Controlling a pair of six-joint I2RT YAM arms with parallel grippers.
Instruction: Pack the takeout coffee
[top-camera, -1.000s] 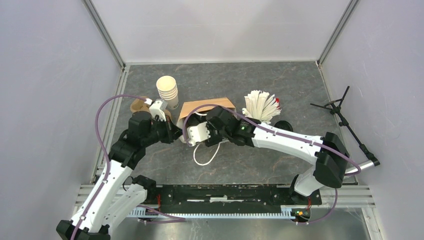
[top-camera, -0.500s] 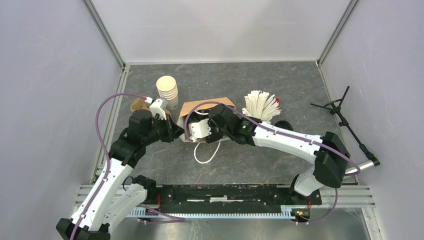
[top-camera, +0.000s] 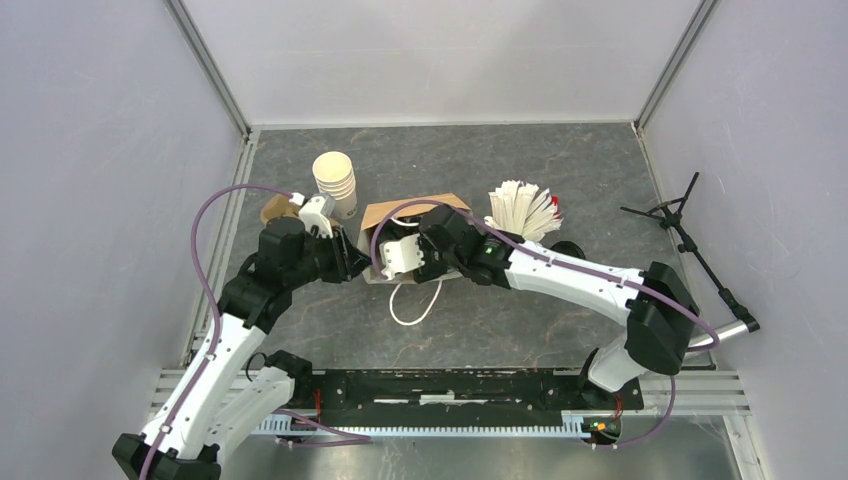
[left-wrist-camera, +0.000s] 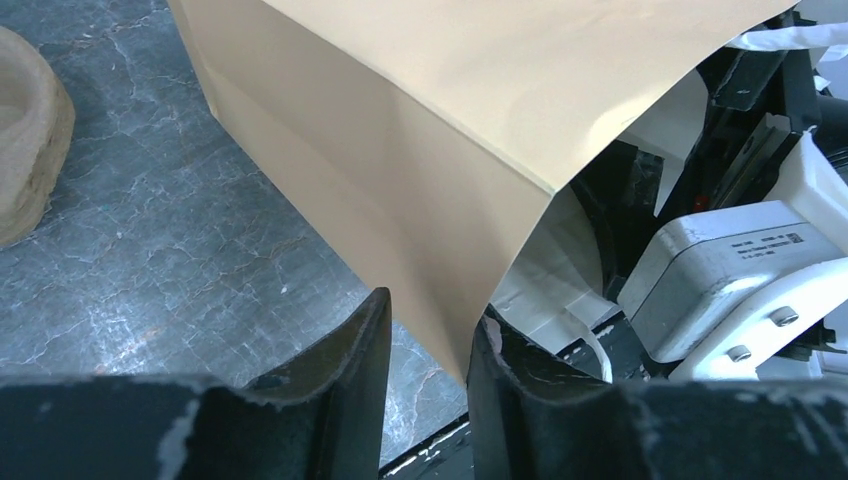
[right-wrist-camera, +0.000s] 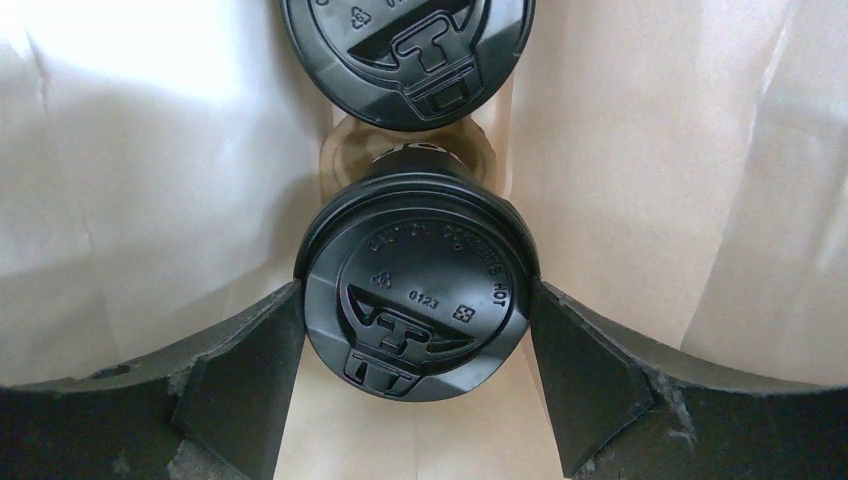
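The brown paper bag lies on its side, mouth toward the arms. My left gripper is slightly open at the bag's left mouth edge; the paper sits between its fingertips. My right gripper reaches into the bag's mouth. In the right wrist view its fingers touch both sides of a takeout coffee cup's black lid. The second cup's black lid sits just beyond it, deeper in the bag. The cups' cream bodies are hidden.
A stack of lidless cream cups and a brown pulp carrier stand left of the bag. White sticks fan out at its right, by a black round object. The bag's white handle loop lies in front. A black stand is far right.
My right gripper has pushed a little further up into the bag's mouth with the cup. The left gripper has begun to open at the bag's edge, shifting only slightly.
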